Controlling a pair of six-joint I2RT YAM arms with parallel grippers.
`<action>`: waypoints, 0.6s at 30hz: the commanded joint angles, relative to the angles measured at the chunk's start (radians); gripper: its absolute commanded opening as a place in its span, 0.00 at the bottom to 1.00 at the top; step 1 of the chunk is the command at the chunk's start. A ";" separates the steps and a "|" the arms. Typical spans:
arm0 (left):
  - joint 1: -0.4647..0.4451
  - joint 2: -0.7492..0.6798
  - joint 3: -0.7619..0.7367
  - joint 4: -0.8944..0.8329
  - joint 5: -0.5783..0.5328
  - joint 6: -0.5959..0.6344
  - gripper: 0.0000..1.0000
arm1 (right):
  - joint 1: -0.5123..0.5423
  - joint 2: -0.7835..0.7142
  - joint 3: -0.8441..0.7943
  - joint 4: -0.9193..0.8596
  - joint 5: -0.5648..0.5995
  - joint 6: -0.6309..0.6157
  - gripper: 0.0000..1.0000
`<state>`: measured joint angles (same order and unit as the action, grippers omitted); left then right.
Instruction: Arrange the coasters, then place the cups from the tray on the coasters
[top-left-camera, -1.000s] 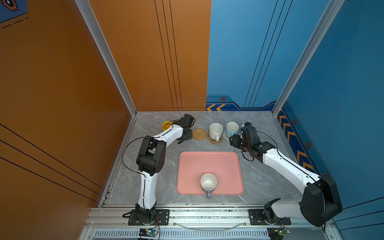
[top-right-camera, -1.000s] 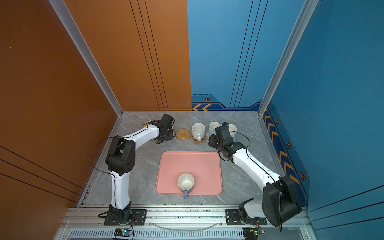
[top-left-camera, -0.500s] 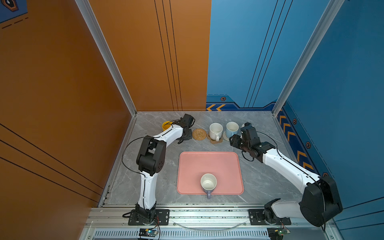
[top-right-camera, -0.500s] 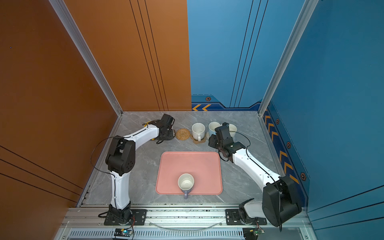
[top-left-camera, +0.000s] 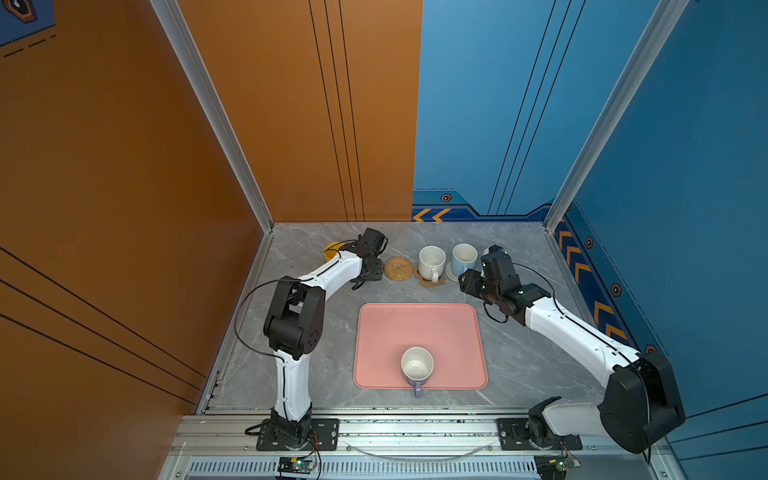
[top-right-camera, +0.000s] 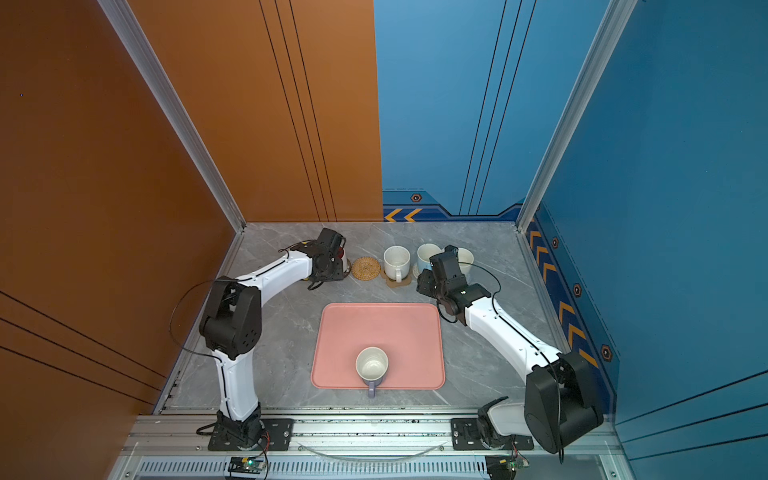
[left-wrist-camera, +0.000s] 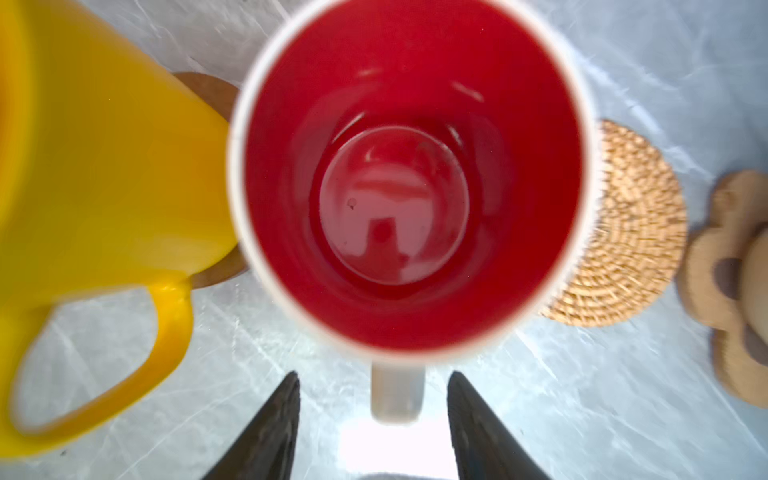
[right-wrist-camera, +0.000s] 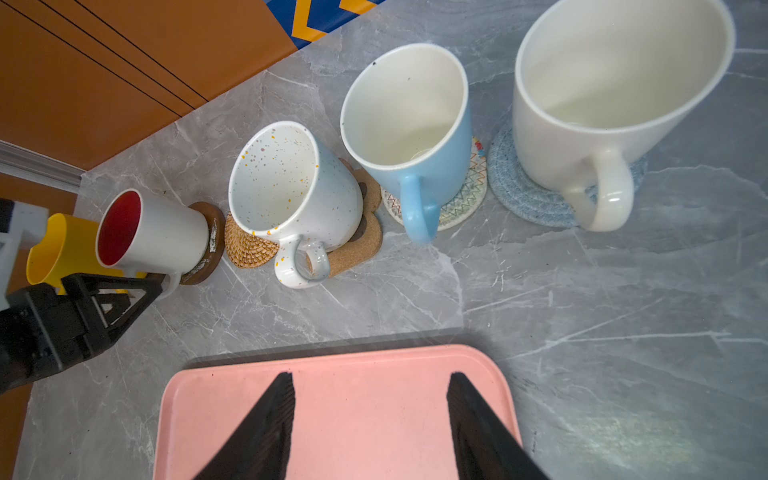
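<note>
Where the coasters lined the back of the grey marbled counter (top-left-camera: 519, 365), five handled mugs stood on mats. From the left arm's side came a yellow ceramic mug (left-wrist-camera: 104, 166) on a glossy dark brown disc coaster (left-wrist-camera: 208, 91). Next was a white mug with a red inside (left-wrist-camera: 411, 178) on a second dark brown disc (right-wrist-camera: 218, 220), then a tan woven round coaster (top-left-camera: 398, 268), bare. After that stood a speckled white mug (right-wrist-camera: 291, 191) on a brown paw-shaped cork coaster (right-wrist-camera: 357, 249), a light blue mug (right-wrist-camera: 415, 133) on a cream woven coaster (right-wrist-camera: 465, 199), and a plain white mug (right-wrist-camera: 602, 104) on a light blue woven coaster (right-wrist-camera: 519, 195).

The sixth, a lavender mug (top-left-camera: 417, 365), stood upright on the salmon-pink rectangular tray (top-left-camera: 415, 328), near its front edge, handle poking past the rim.

The left pincer (left-wrist-camera: 374, 376) hung at the red-lined mug's handle. Its dark fingers (left-wrist-camera: 282, 415) were spread to either side and clear of it, gripping nothing. The right pincer (right-wrist-camera: 370, 376) hovered by the tray's far right corner, near the blue and plain white mugs, jaws wide and empty.
</note>
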<state>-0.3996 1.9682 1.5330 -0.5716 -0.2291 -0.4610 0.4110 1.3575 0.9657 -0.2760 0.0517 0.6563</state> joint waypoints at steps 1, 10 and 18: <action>-0.020 -0.078 -0.030 -0.011 -0.018 0.005 0.60 | -0.006 -0.028 -0.019 0.006 -0.010 0.018 0.58; -0.102 -0.237 -0.099 -0.021 -0.065 0.027 0.65 | -0.008 -0.067 -0.043 0.006 -0.002 0.020 0.58; -0.219 -0.368 -0.175 -0.048 -0.131 0.057 0.66 | -0.006 -0.097 -0.059 -0.008 0.004 0.023 0.59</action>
<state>-0.5873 1.6417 1.3846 -0.5785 -0.3031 -0.4297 0.4110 1.2861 0.9199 -0.2768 0.0521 0.6636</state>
